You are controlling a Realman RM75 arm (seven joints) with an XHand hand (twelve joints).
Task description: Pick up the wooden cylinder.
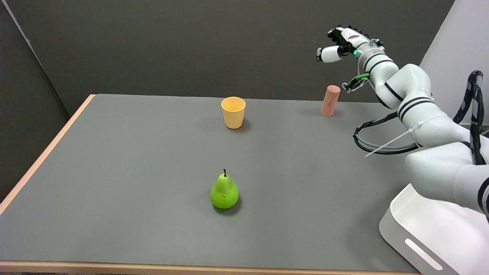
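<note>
The wooden cylinder (330,100) stands upright on the grey bench (153,160) in the upper right of the frame, near the far edge. The right hand (343,45) hangs in the air above it, well clear, fingers apart and holding nothing. Left of the cylinder, well apart, stands a yellow cup (233,112). A green pear (224,192) sits at lower centre. A white tray (428,233) lies at lower right, partly under the arm. Nothing stands between hand and cylinder.
</note>
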